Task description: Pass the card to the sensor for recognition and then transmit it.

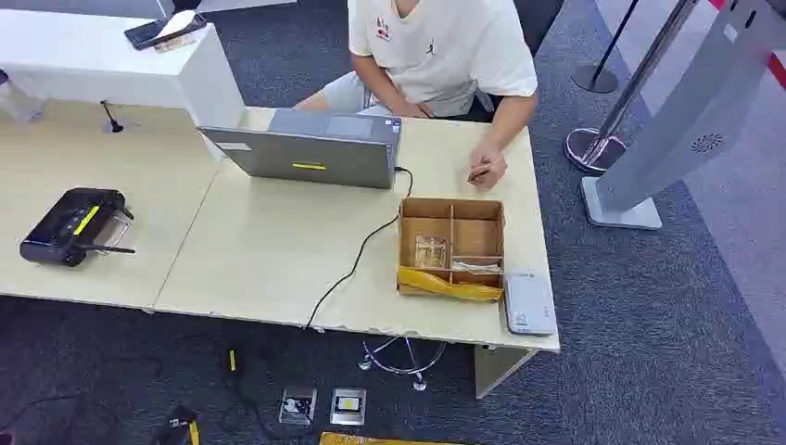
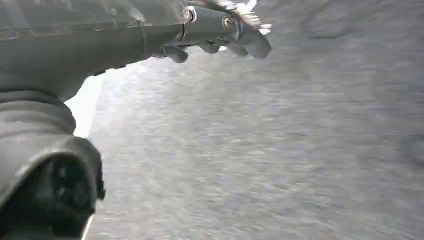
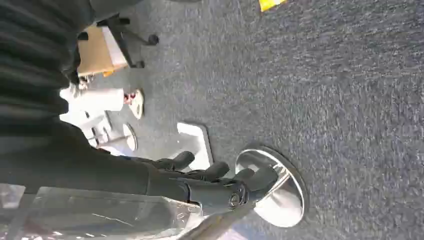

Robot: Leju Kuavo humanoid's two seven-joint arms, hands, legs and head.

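Since both arms hang by the robot's sides, nothing of the task looks started yet; the left hand (image 2: 225, 35) shows in the left wrist view over grey carpet, fingers loosely apart and holding nothing; the right hand (image 3: 220, 182) in the right wrist view also hangs over carpet, near a stanchion base (image 3: 280, 192), fingers slightly curled but apart, nothing in them.

On the table (image 1: 269, 250) sits a box (image 1: 451, 247) w/ compartments; small items lie in its near compartments, prob. the cards (image 1: 431, 252), though too small to tell for sure; just beside the box, at the table's near right corner, lies a flat white device (image 1: 529, 305), likely the sensor. A person (image 1: 436, 46) sits behind a laptop (image 1: 310, 153), one hand (image 1: 484, 172) resting on the table beyond the box and holding something small; can't tell what.

Judgement: all steps remain, i.e. reach to the box, take a card, bring it over the sensor, then hand it on, presumably to the person; the robot seems to stand some way back from the table.
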